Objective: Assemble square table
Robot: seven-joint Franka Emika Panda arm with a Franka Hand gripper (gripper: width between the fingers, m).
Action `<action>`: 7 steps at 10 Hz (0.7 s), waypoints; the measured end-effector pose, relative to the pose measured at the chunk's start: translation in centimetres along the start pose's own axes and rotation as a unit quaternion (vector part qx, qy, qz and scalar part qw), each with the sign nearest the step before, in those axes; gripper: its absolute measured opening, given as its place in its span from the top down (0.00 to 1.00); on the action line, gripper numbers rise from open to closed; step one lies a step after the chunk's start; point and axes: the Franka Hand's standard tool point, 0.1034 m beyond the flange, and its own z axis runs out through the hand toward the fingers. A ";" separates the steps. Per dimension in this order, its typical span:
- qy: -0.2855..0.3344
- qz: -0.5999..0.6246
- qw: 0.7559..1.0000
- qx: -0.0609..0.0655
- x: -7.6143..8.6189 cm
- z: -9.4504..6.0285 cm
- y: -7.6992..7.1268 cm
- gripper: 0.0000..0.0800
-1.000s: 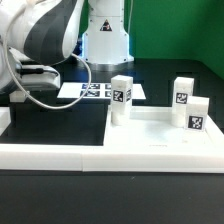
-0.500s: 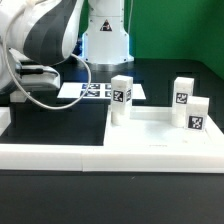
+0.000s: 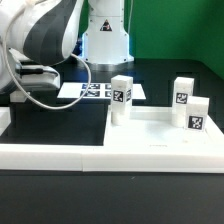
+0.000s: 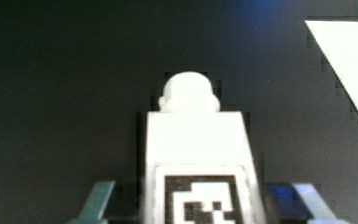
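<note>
- Gripper (image 4: 197, 205) closed partway on a white tagged leg (image 4: 197, 150), one pad on each flank, seen in the wrist view; fingers (image 4: 101, 205) pressed to the sides at the tag end, rounded tip pointing away over the dark table (image 4: 69, 80).
- In the exterior view, the hand itself in view below the arm (image 3: 40, 45) near the table's edge at the exterior view's left; held leg partly visible there.
- Judged step: lifting this leg and carrying it to a corner hole of the square top.
- Worth keeping the grip square and firm, lifting straight, holding the leg's axis steady for the later insertion; risk of the leg twisting between the pads.
- Square top (image 3: 160, 145) at the front of the table, toward the exterior view's right, tray-like with a raised rim.
- On that top: three more legs, upright; one (image 3: 121, 97) at its rear corner on the exterior view's left, two (image 3: 183, 96) (image 3: 197, 115) close together near its edge at the exterior view's right.
- Marker board (image 3: 93, 91) flat behind, carrying nothing.
</note>
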 end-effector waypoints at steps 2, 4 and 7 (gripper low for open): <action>0.040 -0.026 0.999 0.004 -3.1 -5.5 -2.3 0.64; 0.067 -0.043 0.997 0.001 -5.8 -7.5 -3.7 0.64; 0.135 -0.044 0.990 0.002 -5.3 -7.0 -2.4 0.64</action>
